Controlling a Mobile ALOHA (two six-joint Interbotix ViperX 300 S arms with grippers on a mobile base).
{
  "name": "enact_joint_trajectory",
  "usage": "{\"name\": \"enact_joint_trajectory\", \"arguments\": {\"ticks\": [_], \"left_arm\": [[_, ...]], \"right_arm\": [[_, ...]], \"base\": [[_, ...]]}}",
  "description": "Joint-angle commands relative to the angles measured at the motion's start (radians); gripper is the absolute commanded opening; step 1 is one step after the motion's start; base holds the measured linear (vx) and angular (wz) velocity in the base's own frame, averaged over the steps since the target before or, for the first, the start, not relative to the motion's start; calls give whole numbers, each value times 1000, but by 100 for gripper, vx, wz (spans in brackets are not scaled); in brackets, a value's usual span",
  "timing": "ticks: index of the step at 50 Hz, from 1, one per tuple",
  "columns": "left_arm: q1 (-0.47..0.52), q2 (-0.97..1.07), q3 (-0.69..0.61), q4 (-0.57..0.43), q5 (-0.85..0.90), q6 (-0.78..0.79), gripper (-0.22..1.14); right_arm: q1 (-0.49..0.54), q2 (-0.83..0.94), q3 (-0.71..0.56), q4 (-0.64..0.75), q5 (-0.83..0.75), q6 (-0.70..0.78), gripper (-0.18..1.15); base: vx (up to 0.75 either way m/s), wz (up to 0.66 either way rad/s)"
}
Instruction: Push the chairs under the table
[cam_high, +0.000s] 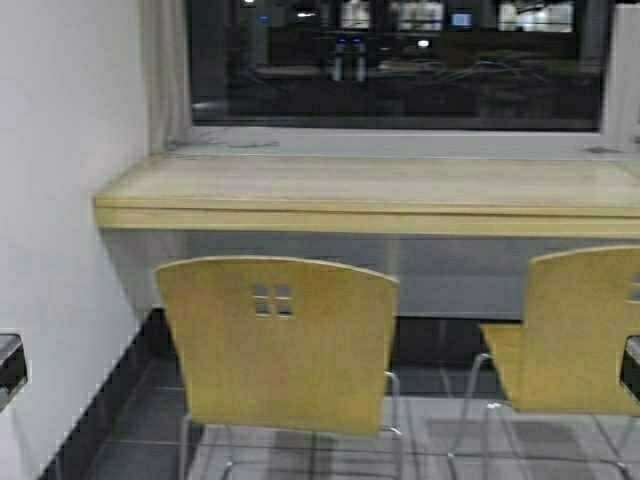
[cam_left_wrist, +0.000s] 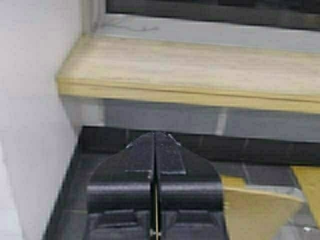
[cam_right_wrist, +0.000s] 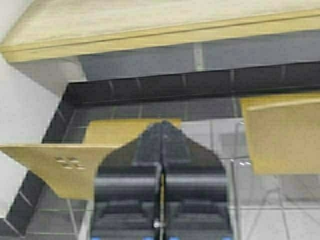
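The table is a long pale yellow counter fixed along the window wall, its left end against the side wall. Two tan-yellow chairs stand in front of it with their backrests toward me. The left chair has four small square cutouts, and the right chair is cut off by the frame edge. Both stand back from the table's front edge. My left gripper is shut and empty, pointing at the table's left corner. My right gripper is also shut and empty, above the gap between the left chair and the right chair.
A white wall closes the left side, with a dark tiled baseboard at its foot. A dark window sits above the table. Grey tiled floor shows between the two chairs.
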Motion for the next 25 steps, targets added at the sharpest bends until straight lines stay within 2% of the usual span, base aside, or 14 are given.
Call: {"name": "enact_joint_trajectory", "arguments": {"ticks": [1, 6, 15, 25], "left_arm": [[2, 35, -18, -2, -21, -15, 3], [2, 84, -9, -29, -8, -57, 3], [-12, 241, -6, -284, 144, -272, 3], [-114, 460, -8, -337, 92, -328, 3]], "right_arm": [[2, 3, -14, 5, 11, 5, 5], [5, 9, -14, 14, 95, 38, 6], [64, 51, -14, 95, 199, 175, 6], [110, 176, -8, 166, 163, 299, 7]], "base": [[17, 24], [19, 24], [20, 19], [19, 12]]}}
